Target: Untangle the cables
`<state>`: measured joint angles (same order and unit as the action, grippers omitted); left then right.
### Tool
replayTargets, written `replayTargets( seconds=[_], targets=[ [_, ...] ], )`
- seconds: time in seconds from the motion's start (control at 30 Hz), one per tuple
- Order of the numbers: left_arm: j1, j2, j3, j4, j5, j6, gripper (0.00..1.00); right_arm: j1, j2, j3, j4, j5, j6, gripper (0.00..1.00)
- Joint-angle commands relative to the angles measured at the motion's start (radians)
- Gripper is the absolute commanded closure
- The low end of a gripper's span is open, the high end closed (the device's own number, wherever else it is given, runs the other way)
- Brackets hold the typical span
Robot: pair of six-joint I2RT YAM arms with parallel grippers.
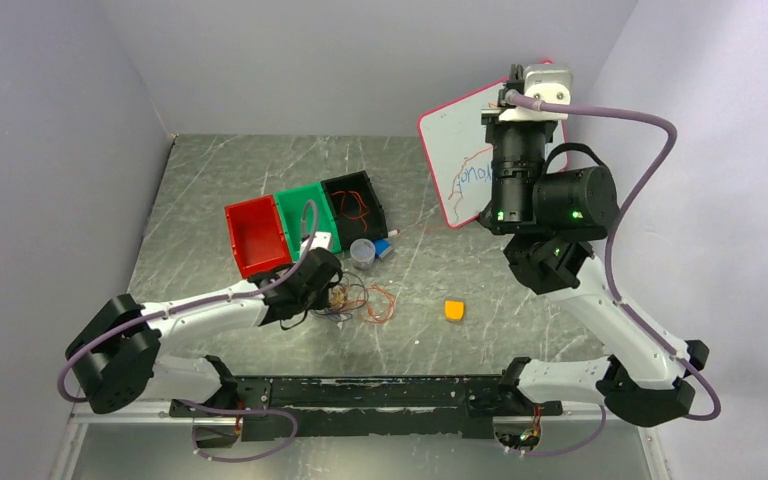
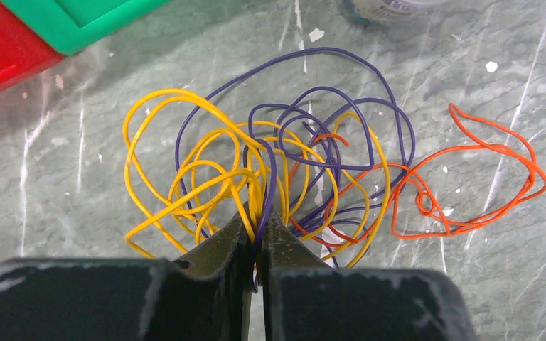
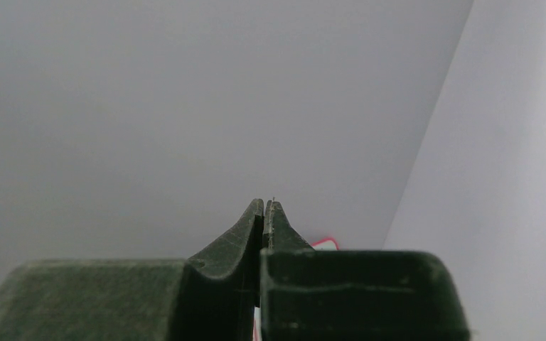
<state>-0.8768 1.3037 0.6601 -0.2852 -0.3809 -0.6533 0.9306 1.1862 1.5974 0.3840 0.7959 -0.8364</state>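
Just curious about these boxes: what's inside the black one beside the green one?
A thin orange wire lies looped on the floor of the black box. Its walls shade the corners, so anything small tucked there cannot be seen.

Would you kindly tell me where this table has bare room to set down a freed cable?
Bare table runs behind the bins to the back wall, and left of the red bin. The patch between the yellow block and the right arm is free too. Crowded: bins, cup, cables, left gripper.
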Motion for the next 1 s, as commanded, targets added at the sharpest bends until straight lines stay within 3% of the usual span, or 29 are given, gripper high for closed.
replayTargets(
  seconds=[0.0, 0.13, 0.27, 0.53, 0.67, 0.97],
  targets=[
    [-0.003, -0.044, 0.036, -0.067, -0.051, 0.007, 0.80, 0.000, -0.055, -0.043, -0.028, 0.073, 0.091, 1.00],
    [-0.003, -0.120, 0.058, -0.067, -0.050, 0.030, 0.53, 0.000, -0.051, -0.037, -0.084, 0.084, 0.124, 1.00],
    [-0.004, -0.221, 0.081, -0.022, 0.009, 0.115, 0.41, 0.000, -0.058, -0.036, -0.140, 0.079, 0.193, 1.00],
    [-0.004, -0.385, 0.126, 0.150, 0.171, 0.332, 0.34, 0.000, -0.088, -0.003, -0.299, 0.019, 0.433, 1.00],
    [-0.004, -0.350, 0.215, 0.198, 0.197, 0.391, 0.34, -0.001, -0.082, 0.031, -0.340, 0.014, 0.501, 1.00],
    [-0.003, -0.217, 0.392, 0.365, 0.423, 0.548, 0.33, 0.000, -0.050, 0.091, -0.380, -0.031, 0.574, 1.00]
  ],
)
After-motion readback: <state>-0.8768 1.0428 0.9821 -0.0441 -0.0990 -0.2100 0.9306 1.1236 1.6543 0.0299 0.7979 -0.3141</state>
